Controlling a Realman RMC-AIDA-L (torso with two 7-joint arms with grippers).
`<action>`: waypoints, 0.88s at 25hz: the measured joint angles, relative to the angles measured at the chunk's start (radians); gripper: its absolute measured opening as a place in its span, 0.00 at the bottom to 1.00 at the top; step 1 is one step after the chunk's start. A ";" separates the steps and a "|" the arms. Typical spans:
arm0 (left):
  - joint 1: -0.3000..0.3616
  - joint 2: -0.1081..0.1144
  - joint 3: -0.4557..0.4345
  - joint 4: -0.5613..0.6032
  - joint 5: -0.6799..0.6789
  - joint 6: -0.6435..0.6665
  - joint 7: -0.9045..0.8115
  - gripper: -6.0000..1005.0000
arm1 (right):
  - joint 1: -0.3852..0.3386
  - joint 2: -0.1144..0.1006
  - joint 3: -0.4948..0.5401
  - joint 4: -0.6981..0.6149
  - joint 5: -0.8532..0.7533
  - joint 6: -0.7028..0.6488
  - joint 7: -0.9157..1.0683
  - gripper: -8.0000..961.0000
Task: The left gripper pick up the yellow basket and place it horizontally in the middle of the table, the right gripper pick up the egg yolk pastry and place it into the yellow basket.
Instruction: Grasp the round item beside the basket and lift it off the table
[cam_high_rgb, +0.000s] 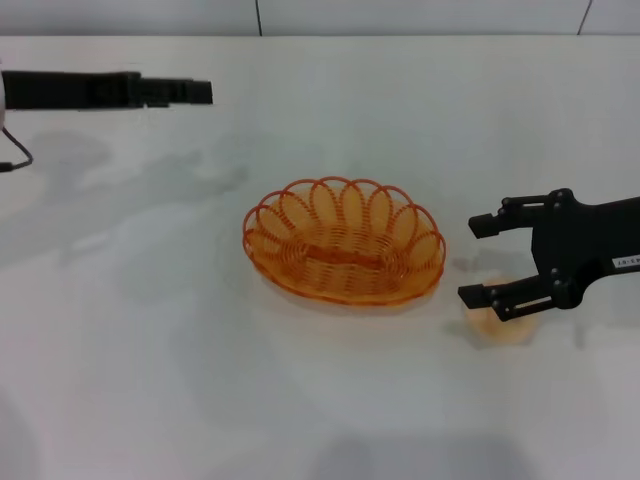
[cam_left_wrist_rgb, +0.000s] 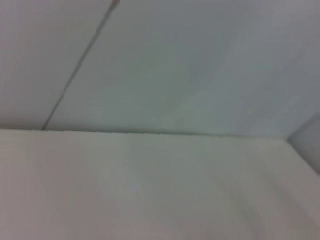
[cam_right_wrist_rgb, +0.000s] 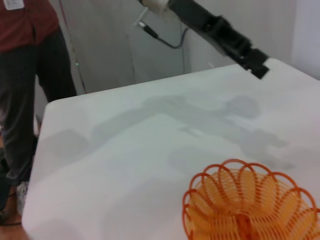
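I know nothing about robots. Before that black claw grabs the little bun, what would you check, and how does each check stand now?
1. Yellow basket lies flat, mid-table: ok.
2. Basket holds nothing: ok.
3. Right tool fingers spread open: ok.
4. Right tool lined up over the egg yolk pastry: cannot tell; one finger overlaps it in the head view, height unclear.
5. Left tool drawn back to the far left, away from the basket: ok.
6. Table bare between pastry and basket: ok.

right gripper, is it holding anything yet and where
Nothing held. The right gripper is open over the pastry, not closed on it.
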 joint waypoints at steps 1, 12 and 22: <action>0.000 0.003 0.004 0.002 0.009 0.017 0.035 0.89 | 0.001 0.000 0.000 0.000 -0.002 0.006 0.005 0.88; 0.016 -0.038 0.157 0.143 0.203 0.154 0.245 0.89 | 0.010 0.000 -0.003 -0.028 -0.106 0.037 0.101 0.85; 0.044 -0.072 0.184 0.266 0.200 0.270 0.289 0.89 | 0.008 0.000 -0.024 -0.049 -0.213 0.053 0.189 0.81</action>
